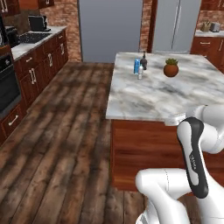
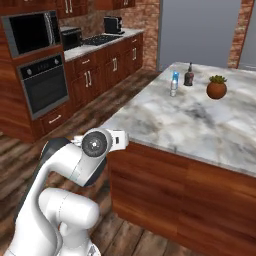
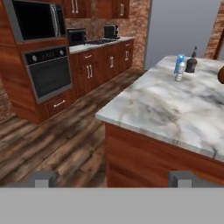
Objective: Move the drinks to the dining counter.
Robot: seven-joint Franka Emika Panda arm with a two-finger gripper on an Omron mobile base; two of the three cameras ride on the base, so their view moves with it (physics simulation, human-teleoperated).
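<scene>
In the left base view the drinks stood bunched at the far left part of the marble counter: a blue carton, a black bottle just behind it and a clear water bottle in front, all too small to tell whether they touched. A terracotta pot with a green plant stood apart to their right. The counter's near edge and left edge were bare, and a broad stretch of wooden floor lay open to its left, up to the dark cabinets along the wall. The arm's elbow covered the near right corner of the counter. In the right base view the same cluster sat at the far end, the carton and water bottle overlapping, the black bottle to their right, the pot further right; the arm was folded low beside the near corner. In the hand view the tool stood spread wide and empty, its tips well apart at the bottom, short of the counter's near edge. The pot was cut off at the right border. A wall oven stood at left.
</scene>
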